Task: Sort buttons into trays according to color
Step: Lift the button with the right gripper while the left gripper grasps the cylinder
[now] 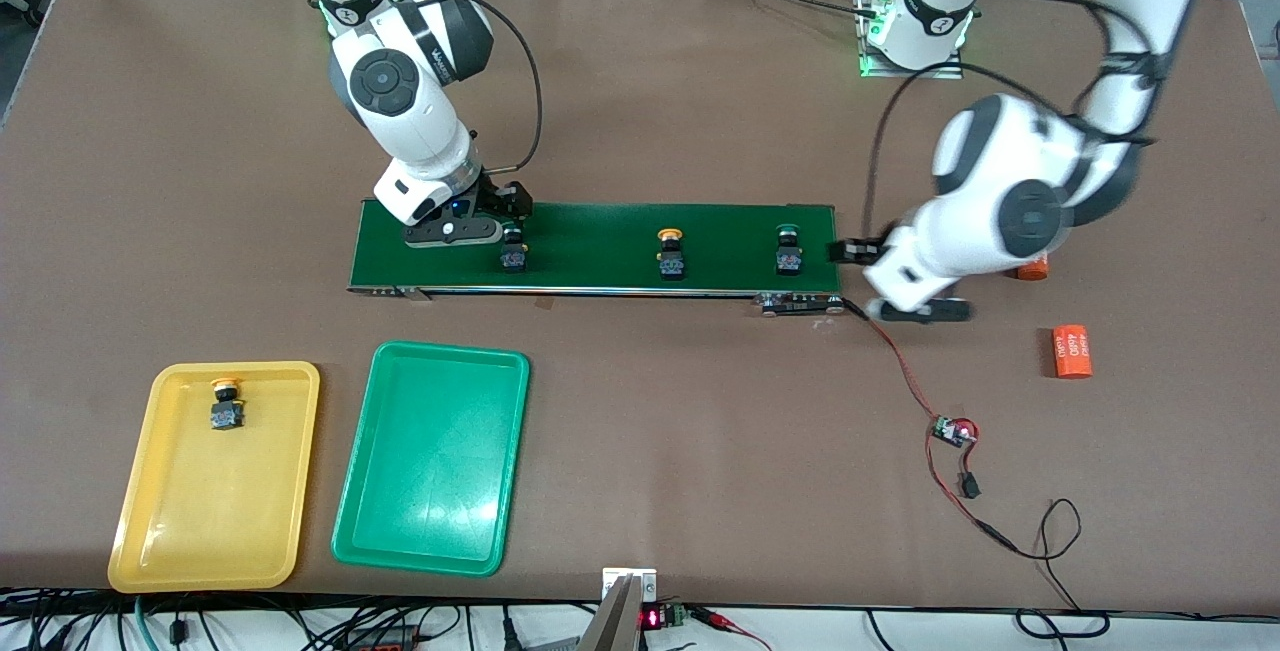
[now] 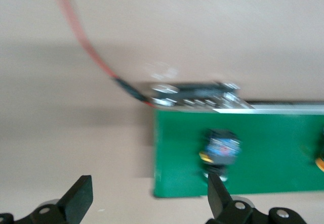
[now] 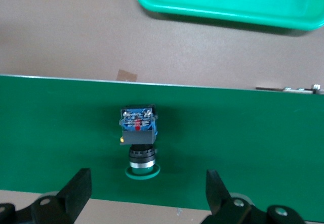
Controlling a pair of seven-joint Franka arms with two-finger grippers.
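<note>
1. First, nearest the front camera: yellow tray (image 1: pixel 140 531) already holding one yellow-capped button (image 1: pixel 227 404); green tray (image 1: pixel 432 458) beside it, toward the left arm's end, with no button in it.
2. Farther off, on the conveyor belt (image 1: pixel 600 231): end button (image 1: pixel 513 249) with a green cap at the right arm's end, middle button (image 1: pixel 671 253) with a yellow cap, and last button (image 1: pixel 789 249) with a green cap at the left arm's end.
3. Right gripper (image 1: pixel 505 211) low over the end button, fingers wide apart, nothing held.
4. Probably the step in hand: picking that end button for the green tray. Centre the fingers on the blocky body, not the round cap; descend straight; close squarely so it cannot twist out.
5. Left gripper (image 1: pixel 890 281) just off the belt's end near the last button, fingers spread, nothing between them.
6. Writing: white print on the orange cylinder (image 1: pixel 1070 351) looks like "4680", not certain; red digits on the small display (image 1: pixel 651 618) at the table edge unreadable.
</note>
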